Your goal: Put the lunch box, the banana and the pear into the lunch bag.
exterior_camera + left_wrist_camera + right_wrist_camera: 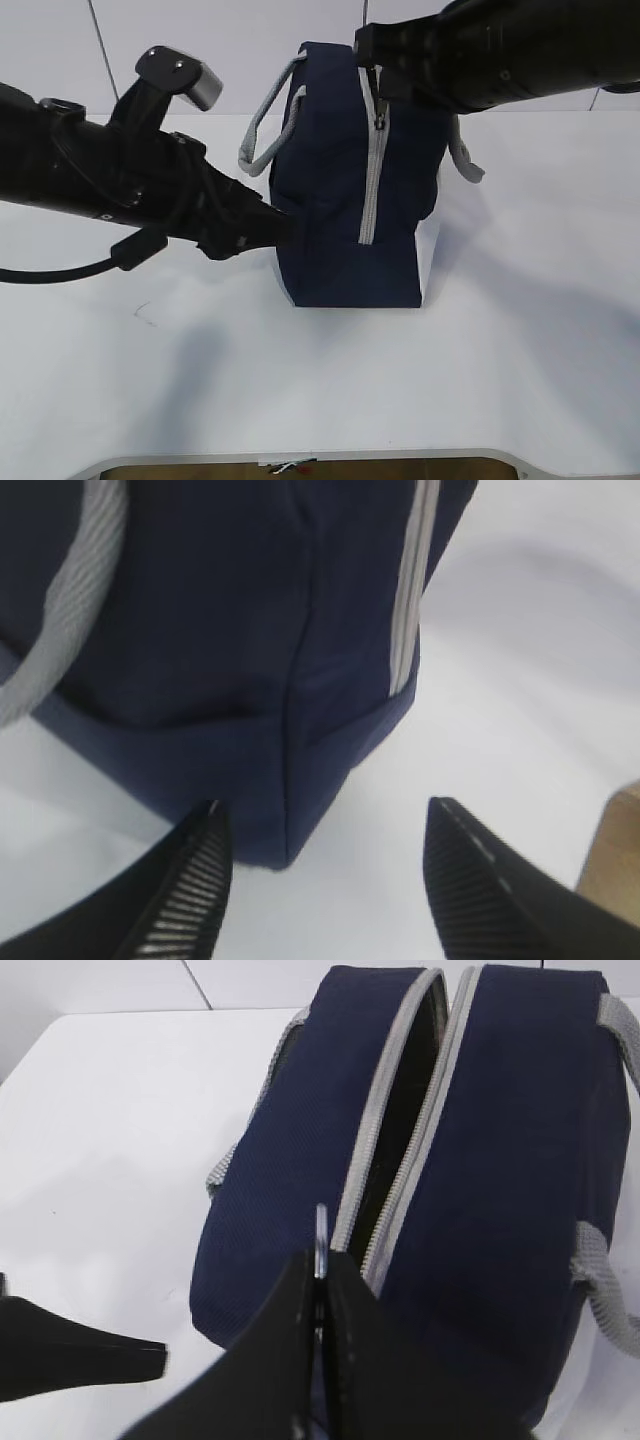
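Exterior view: white table [300, 380] near, lunch bag [350, 190] upright mid-table, zipper [395, 1130] partly undone along top. Left gripper [320, 880] spread wide at bag's lower left corner, holding nothing. Right gripper [320, 1290] pinched closed on metal ring pull [321, 1242] at bag's top. Grey strap handles [268, 125] hang both sides.

Two thick black arms, left arm [90, 180] with a silver-grey box on top and a black cable looping under it, right arm [510, 50] round and shiny, left gripper [325, 880] with black pointed fingers [185, 900], ridged grooves on their inner sides, right gripper [320, 1290] black and smooth
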Controlling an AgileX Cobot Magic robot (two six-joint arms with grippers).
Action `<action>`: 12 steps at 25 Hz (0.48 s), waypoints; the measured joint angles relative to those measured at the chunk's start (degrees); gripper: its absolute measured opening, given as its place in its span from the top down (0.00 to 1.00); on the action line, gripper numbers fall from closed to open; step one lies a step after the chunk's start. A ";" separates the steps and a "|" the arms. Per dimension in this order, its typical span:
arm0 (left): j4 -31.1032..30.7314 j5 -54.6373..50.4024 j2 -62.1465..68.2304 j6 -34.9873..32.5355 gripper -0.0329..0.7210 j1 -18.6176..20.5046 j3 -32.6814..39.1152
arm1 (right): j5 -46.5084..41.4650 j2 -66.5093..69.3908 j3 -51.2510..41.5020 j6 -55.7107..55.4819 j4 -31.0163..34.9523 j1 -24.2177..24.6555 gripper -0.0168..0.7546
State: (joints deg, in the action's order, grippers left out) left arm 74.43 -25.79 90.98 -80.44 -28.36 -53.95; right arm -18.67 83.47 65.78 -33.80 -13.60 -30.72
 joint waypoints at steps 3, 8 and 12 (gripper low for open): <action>6.53 2.29 1.08 -6.99 0.34 -2.34 0.00 | 0.00 0.00 0.00 0.00 1.88 0.00 0.96; 21.74 6.46 2.98 -19.77 0.34 -4.09 0.09 | 0.00 0.00 0.00 0.00 3.47 0.00 0.96; 27.59 4.81 5.13 -26.24 0.34 -4.09 -0.57 | 0.00 0.00 0.00 0.00 3.84 0.00 0.96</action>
State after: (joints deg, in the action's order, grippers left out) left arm 102.02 -20.98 96.10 -106.68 -32.45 -54.52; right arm -18.67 83.47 65.78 -33.80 -9.76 -30.72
